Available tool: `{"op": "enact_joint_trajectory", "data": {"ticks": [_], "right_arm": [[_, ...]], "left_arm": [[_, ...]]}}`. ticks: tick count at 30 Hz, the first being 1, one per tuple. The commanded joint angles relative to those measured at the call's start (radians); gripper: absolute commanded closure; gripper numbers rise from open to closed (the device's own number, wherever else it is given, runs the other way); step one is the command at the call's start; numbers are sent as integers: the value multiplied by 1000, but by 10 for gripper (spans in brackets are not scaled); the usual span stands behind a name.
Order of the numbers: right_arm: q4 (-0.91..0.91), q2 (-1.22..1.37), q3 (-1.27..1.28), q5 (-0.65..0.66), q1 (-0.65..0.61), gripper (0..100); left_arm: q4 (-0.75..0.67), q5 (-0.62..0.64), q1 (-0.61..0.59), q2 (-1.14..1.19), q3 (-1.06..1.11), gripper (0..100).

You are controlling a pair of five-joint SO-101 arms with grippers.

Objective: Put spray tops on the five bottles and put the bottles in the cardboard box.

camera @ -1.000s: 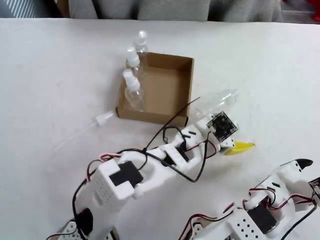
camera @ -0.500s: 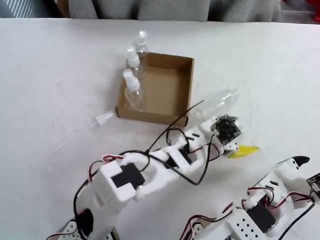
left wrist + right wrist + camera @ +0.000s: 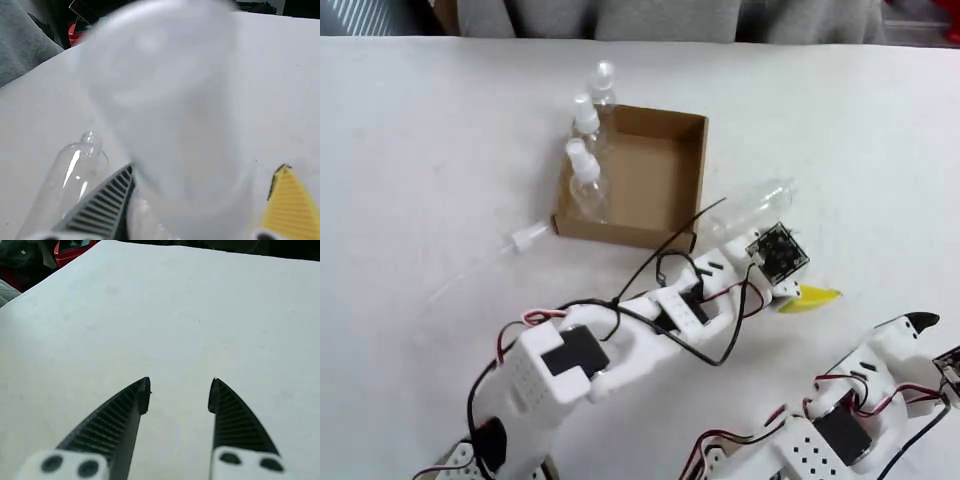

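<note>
Left of the cardboard box [image 3: 620,230], one loose spray top [image 3: 528,238] lies flat on the matte white table [image 3: 440,150]. It has a small white head, and a thin clear tube [image 3: 470,270] trails away from the box.

Three clear plastic bottles, each capped with a white spray top, stand in a row along the box's left wall. The nearest bottle [image 3: 585,180] looks to be inside. For the middle bottle [image 3: 586,115] and the farthest bottle [image 3: 604,78], at the far left corner, I cannot tell which side of the wall they are on. The box is plain brown card, square, open-topped and shallow.

Just right of the box's near right corner, one open-necked bottle [image 3: 752,205] lies on its side. It is round-shouldered and see-through, and its bare neck points away from the box.

Farther right, the left gripper [image 3: 207,167] has one grey ribbed finger and one ribbed yellow finger [image 3: 810,298]. They are closed around a fifth clear bottle [image 3: 170,115], which is blurred and close to the wrist camera.

Well right of the box, the right gripper [image 3: 179,395] has its two dark ribbed, pointed fingers spread apart over bare table.
</note>
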Motion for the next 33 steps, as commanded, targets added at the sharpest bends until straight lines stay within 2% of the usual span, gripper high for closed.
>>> {"op": "enact_joint_trajectory", "data": {"ticks": [1, 10, 14, 22, 26, 33], "right_arm": [[-18, -10, -6, 3, -10, 829], [-18, -10, -6, 3, -13, 829], [-18, -10, -6, 3, -15, 829], [-13, -10, -5, 5, -21, 829], [4, 1, 34, 80, -110, 830], [47, 7, 32, 95, -214, 830]], "left_arm": [[8, 3, 8, -107, -37, 619], [9, 3, 7, -239, 57, 619], [63, 3, 4, -249, 48, 619], [71, 3, 2, -260, 23, 618], [71, 3, 1, -295, 26, 618], [155, 3, -19, -338, 15, 618]]}}
